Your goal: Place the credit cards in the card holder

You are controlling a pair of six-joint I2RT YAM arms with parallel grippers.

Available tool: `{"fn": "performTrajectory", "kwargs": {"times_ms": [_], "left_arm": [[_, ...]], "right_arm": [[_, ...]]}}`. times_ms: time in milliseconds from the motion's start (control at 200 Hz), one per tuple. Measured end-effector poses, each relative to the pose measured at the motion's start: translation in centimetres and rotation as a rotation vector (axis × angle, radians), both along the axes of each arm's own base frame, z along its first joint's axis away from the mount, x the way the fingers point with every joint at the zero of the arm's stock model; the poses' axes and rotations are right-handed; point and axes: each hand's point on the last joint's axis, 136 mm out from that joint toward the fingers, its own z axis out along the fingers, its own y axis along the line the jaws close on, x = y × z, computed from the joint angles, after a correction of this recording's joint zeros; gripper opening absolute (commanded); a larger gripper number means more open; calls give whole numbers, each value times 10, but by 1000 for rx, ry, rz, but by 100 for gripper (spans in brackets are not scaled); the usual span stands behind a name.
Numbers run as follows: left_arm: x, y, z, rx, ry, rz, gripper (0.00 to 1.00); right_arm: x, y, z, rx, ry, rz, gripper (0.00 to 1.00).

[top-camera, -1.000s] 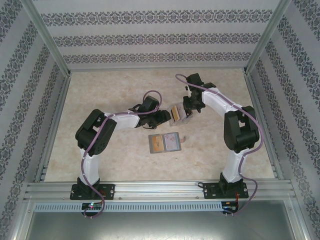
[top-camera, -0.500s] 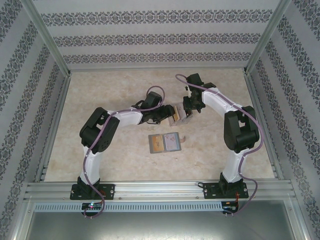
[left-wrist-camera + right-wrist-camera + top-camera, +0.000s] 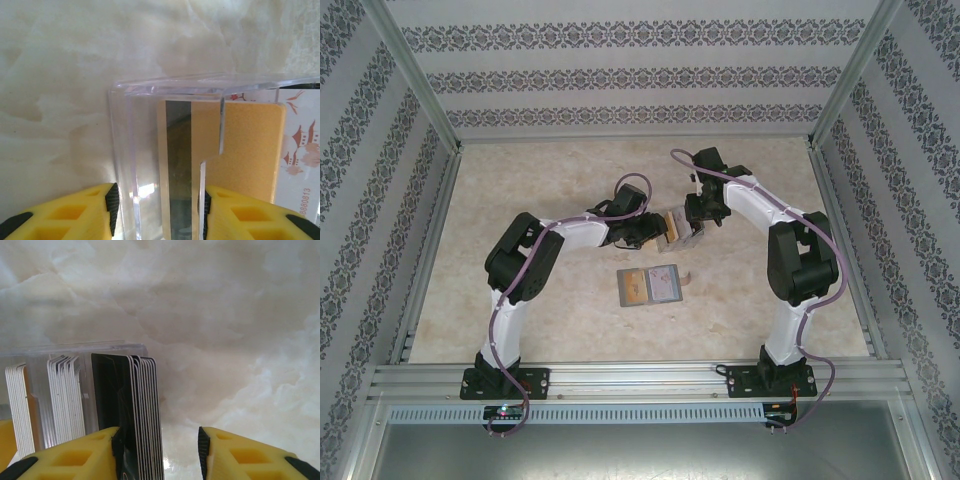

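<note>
The grey card holder (image 3: 624, 275) lies open mid-table, a tan credit card (image 3: 636, 288) on its left panel and a blue-grey one (image 3: 666, 284) on its right. Behind it stands a clear box (image 3: 678, 230) (image 3: 122, 150) with a tan card (image 3: 245, 145) inside. My left gripper (image 3: 657, 229) (image 3: 158, 210) reaches it from the left, both pads (image 3: 113, 205) against its walls. My right gripper (image 3: 694, 222) (image 3: 160, 452) comes from the right and is open. A stack of cards (image 3: 142, 410) on edge leans by its left pad; the right pad (image 3: 203, 450) stands apart.
More cards (image 3: 65, 400) stand on edge in the clear box's other slots. A printed white card (image 3: 300, 160) shows inside the box, behind the tan one. Bare marble tabletop (image 3: 520, 200) spreads around, fenced by aluminium rails (image 3: 430, 240) and patterned walls.
My left arm has stretched to the right onto the clear box and its jaws have narrowed around it. The right jaws have widened slightly. The card holder has not moved.
</note>
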Motion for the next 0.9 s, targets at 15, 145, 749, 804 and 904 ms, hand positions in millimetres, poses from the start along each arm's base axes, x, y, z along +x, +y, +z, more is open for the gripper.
{"fn": "performTrajectory", "kwargs": {"times_ms": [15, 145, 749, 804, 904], "left_arm": [[0, 0, 0, 1, 0, 0, 46], [-2, 3, 1, 17, 4, 5, 46], [-6, 9, 1, 37, 12, 11, 45], [-6, 9, 0, 38, 13, 11, 45], [-6, 9, 0, 38, 13, 11, 45]], "right_arm": [[0, 1, 0, -1, 1, 3, 46], [-1, 4, -2, -13, 10, 14, 47], [1, 2, 19, -96, -66, 34, 42], [1, 2, 19, -95, -65, 34, 43], [1, 3, 19, -90, -64, 36, 45]]}}
